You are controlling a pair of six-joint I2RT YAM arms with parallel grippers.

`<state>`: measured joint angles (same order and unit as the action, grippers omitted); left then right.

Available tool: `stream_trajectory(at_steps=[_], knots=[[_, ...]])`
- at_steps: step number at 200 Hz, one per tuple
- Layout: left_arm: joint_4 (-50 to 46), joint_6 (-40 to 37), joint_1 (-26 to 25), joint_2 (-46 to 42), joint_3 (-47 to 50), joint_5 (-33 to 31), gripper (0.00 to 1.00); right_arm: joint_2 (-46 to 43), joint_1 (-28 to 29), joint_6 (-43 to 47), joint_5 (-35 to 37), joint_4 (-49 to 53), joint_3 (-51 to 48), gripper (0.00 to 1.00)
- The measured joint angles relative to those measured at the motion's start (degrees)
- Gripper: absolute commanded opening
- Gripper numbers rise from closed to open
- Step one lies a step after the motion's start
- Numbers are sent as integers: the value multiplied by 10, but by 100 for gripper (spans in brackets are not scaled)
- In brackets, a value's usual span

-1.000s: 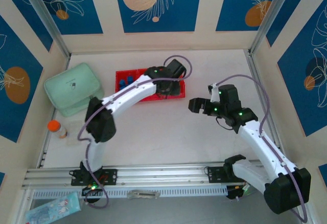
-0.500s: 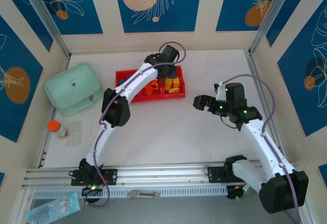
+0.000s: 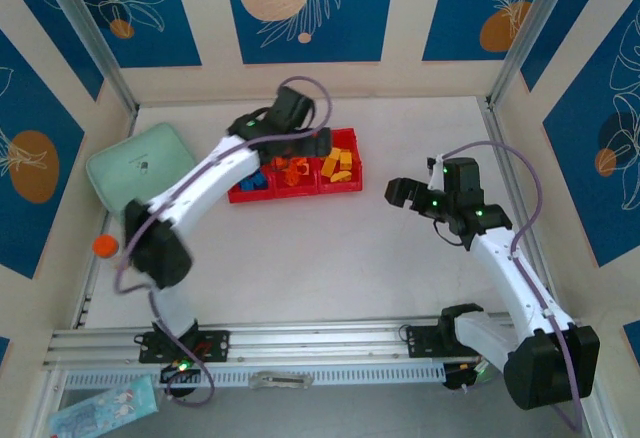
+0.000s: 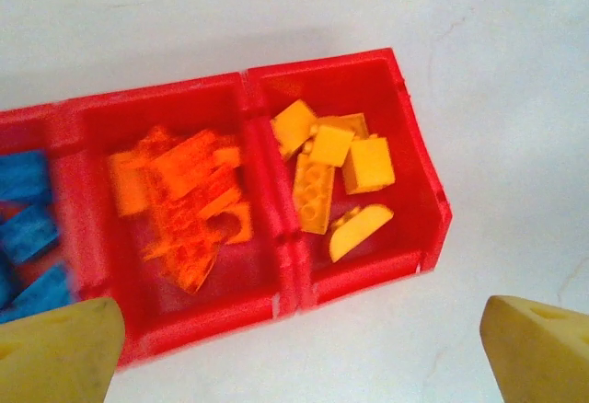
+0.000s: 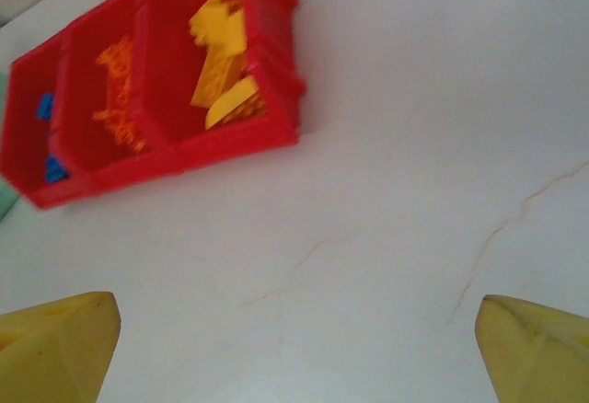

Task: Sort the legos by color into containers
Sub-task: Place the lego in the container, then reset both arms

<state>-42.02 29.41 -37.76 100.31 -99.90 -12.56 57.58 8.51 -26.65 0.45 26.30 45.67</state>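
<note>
Left pincer (image 4: 299, 352): wide, empty; your nearer arm, above the red tray (image 3: 300, 195).
Right pincer (image 3: 396, 194): wide, empty; tray at 9 o'clock.
Tray axis: 9-to-3.
Legos (image 4: 184, 201): inside.

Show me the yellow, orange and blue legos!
yellow legos (image 4: 313, 191): left wrist view, long studded brick.
orange legos (image 4: 189, 196): left wrist view, pile's middle.
blue legos (image 4: 26, 234): left wrist view, one brick's top.

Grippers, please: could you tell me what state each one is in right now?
Left gripper: open, holding nothing.
Right gripper: open, holding nothing.
</note>
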Motion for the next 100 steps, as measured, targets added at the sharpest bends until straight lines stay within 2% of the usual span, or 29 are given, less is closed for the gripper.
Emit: stream_trajectory(at_steps=[28, 50, 79, 100], knots=[[62, 0, 21, -209, 216, -54, 99, 1, -15, 22, 83, -64, -32, 99], [91, 0, 87, -331, 370, -104, 99, 21, -46, 30, 137, -118, -69, 99], [150, -35, 164, -434, 553, -177, 99, 68, -64, 48, 198, -238, -136, 99], [221, -75, 196, -455, 639, -203, 99, 125, -64, 68, 208, -327, -171, 99]])
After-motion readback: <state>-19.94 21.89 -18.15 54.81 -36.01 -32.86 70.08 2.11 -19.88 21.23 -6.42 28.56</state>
